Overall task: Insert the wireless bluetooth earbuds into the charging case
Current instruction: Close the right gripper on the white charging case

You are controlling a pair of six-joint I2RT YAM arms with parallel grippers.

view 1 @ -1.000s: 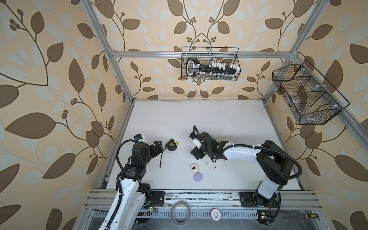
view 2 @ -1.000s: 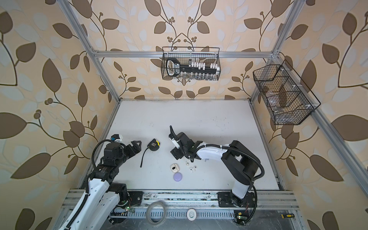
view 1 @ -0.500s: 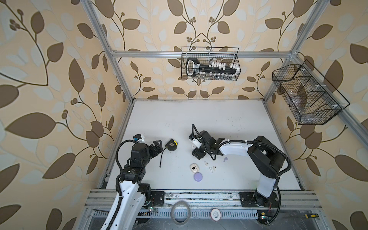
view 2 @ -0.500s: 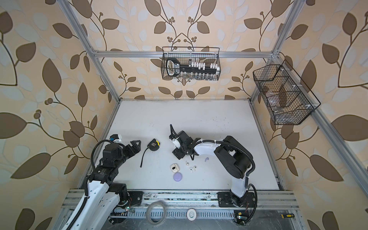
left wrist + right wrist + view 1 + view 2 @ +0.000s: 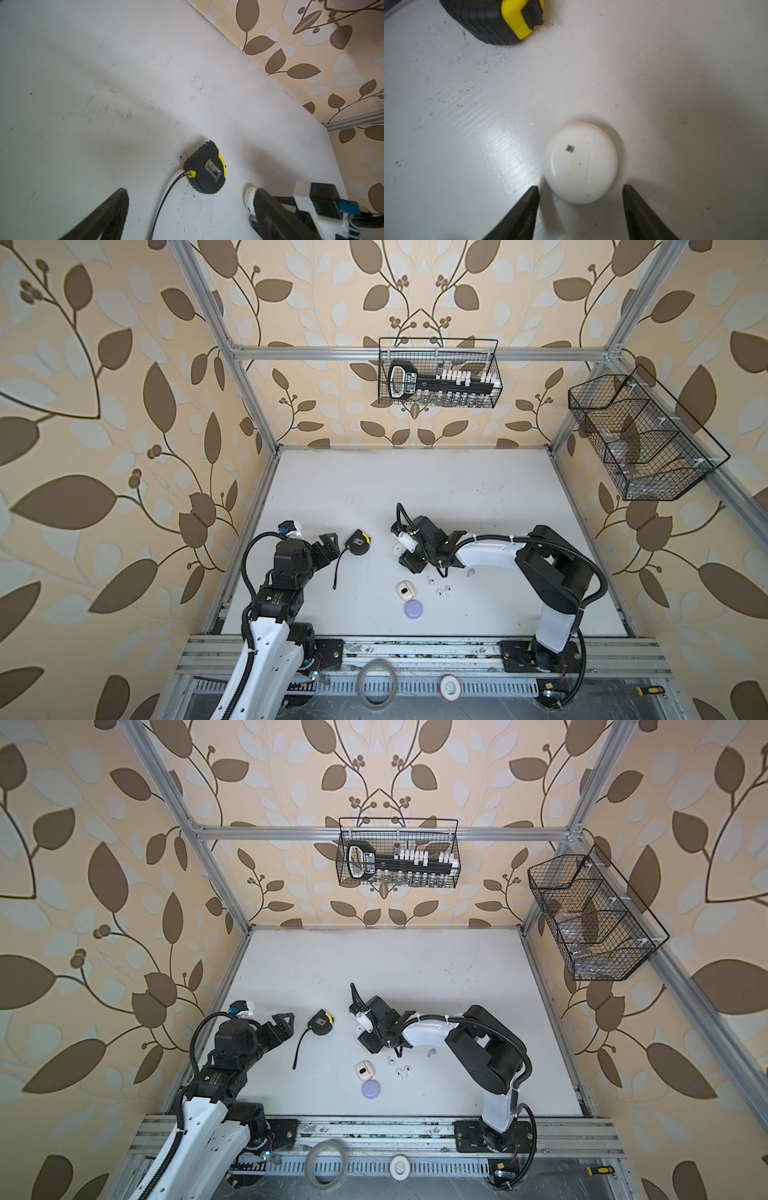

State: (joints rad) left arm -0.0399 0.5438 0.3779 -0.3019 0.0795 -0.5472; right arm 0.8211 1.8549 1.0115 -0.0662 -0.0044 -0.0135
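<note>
The table point(image 5: 415, 489) is white and scuffed. The left gripper point(image 5: 328, 546) stands at full spread, empty and idle, with a tape measure point(image 5: 204, 168) lying just ahead of it. The right gripper point(image 5: 581, 190) is low, jaws partly apart, holding nothing. The white case point(image 5: 580, 163), lid shut, has its near edge between the fingertips with gaps on either side. Behind this gripper lie the cream case point(image 5: 405, 590) and the lavender case point(image 5: 413, 608). Three white earbuds point(image 5: 439, 593) and one lavender earbud point(image 5: 470, 571) lie loose beside them. Finding: no earbud appears seated, so all insertion remains.
</note>
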